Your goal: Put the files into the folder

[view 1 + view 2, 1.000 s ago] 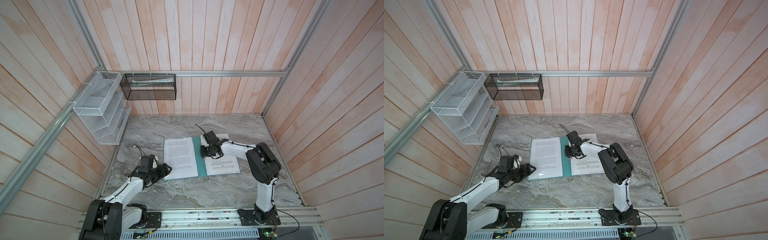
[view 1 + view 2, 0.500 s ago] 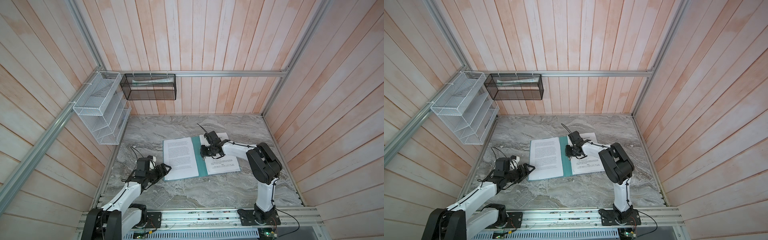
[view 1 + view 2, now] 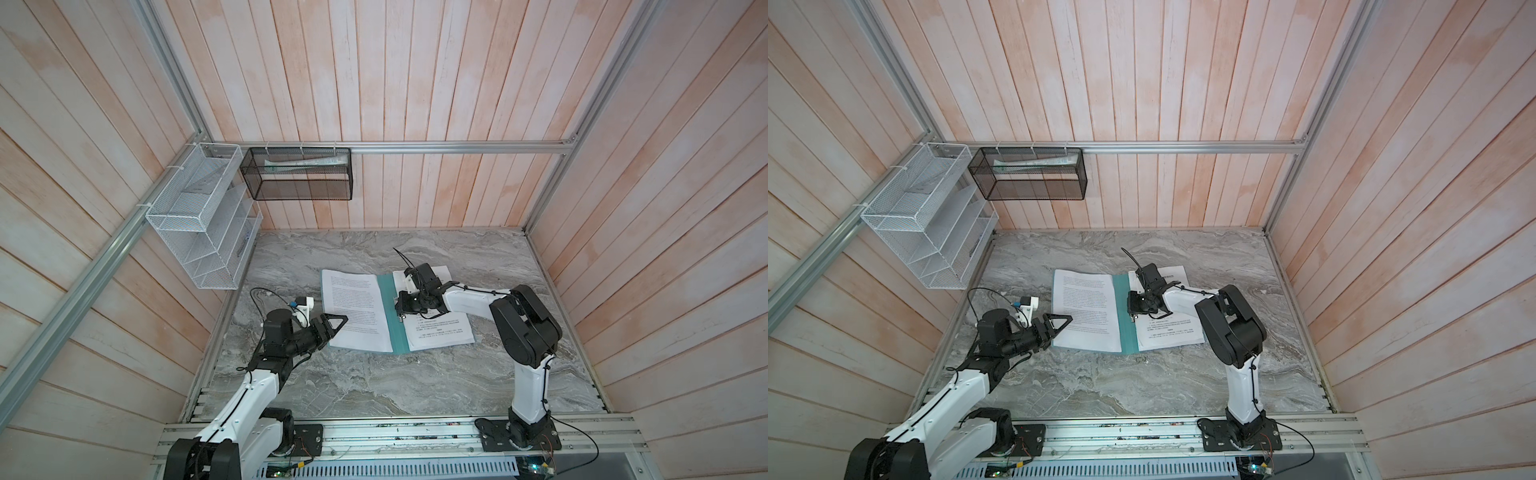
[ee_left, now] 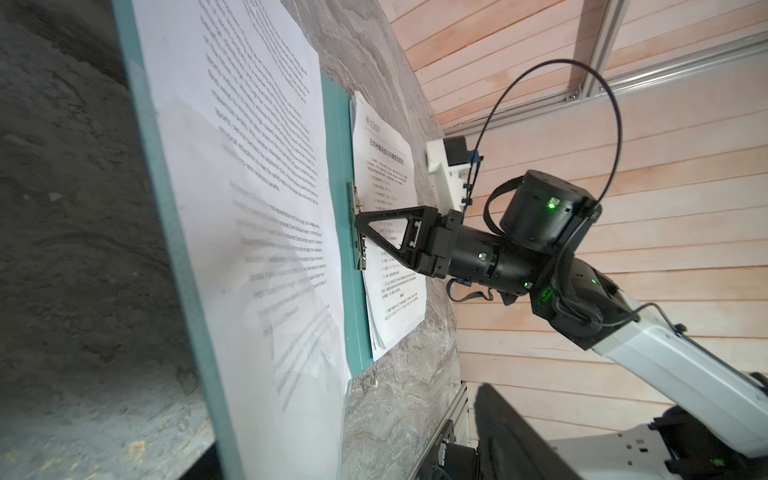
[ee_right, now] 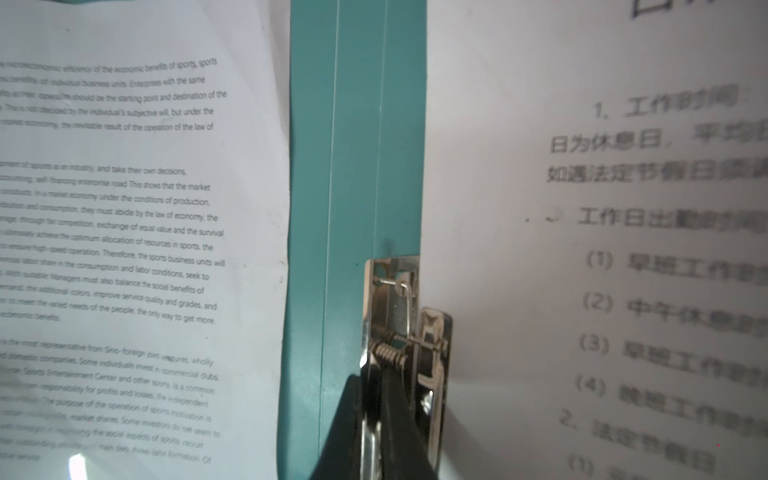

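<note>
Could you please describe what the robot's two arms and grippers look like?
The left arm and right arm have white links and bulky black joints. The left gripper and right gripper have black triangular open-frame fingers, with a white camera mount and looping black cable behind each. Small green lights glow on the right arm's joints.

Printed lines on the English sheet (image 5: 124, 249) read "economic benefits of sports", "they must abide by the law of economy", "improve service quality and grades" and "Sports Entertainment Center and other sports". The Chinese sheet (image 5: 623, 208), partly blurred in the right wrist view, carries "1. 工作时间", "日为休息日", "如遇法定节假日", the bracketed numbers (1) to (4) and "2. 法定节假日". Its logo heading (image 4: 370, 119) is too small to read in the left wrist view.
</note>
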